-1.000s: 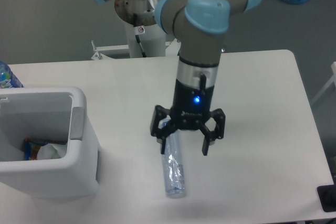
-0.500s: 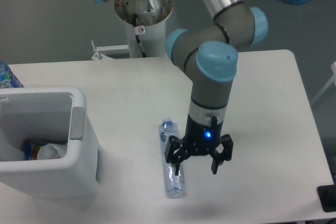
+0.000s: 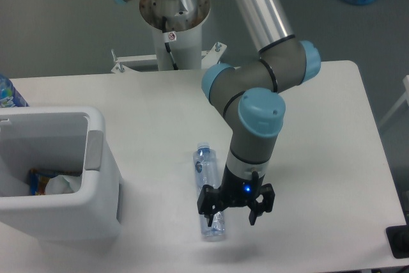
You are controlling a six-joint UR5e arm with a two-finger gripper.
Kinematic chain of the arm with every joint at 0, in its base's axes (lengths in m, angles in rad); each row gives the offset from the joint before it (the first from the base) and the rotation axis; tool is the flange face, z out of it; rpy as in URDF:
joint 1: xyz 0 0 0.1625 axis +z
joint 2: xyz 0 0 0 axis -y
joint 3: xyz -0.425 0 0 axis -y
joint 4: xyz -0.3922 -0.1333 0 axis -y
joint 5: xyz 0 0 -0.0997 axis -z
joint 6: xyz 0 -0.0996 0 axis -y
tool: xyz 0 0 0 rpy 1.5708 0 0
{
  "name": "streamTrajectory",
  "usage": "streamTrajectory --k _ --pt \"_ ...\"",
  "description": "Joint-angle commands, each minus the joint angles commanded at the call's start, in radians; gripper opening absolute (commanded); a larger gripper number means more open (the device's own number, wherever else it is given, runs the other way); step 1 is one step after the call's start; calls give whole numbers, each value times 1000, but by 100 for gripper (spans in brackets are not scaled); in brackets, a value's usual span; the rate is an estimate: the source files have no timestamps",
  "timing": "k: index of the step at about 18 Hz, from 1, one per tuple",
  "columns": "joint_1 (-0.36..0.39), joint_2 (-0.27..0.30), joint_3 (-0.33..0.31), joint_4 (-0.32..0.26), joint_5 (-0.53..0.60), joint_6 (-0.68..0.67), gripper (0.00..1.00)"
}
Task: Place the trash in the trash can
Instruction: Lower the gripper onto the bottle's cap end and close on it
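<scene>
Since a second ago the arm has dropped and swung toward the near edge of the counter (image 3: 319, 126), carrying the pincer (image 3: 235, 206) from over the bottle's capped end down towards its near end. At the left the trash can (image 3: 96, 158) stands open-topped with crumpled white paper and a colourful wrapper already inside, presumably so trash can be dropped in from above. To its right the crushed clear bottle (image 3: 206, 183) lies flat, the pincer still well above its lower end with fingers spread, gripping nothing; no writing is readable.
</scene>
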Motion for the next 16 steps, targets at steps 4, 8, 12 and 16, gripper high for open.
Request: streamTrajectory --k 4,8,12,16 --pt "-52 -28 -2 3 107 2 100" --pt "-55 -43 -12 0 132 0 100" --pt "-68 -61 -12 2 178 2 100" --pt "-89 -72 -17 2 215 0 100"
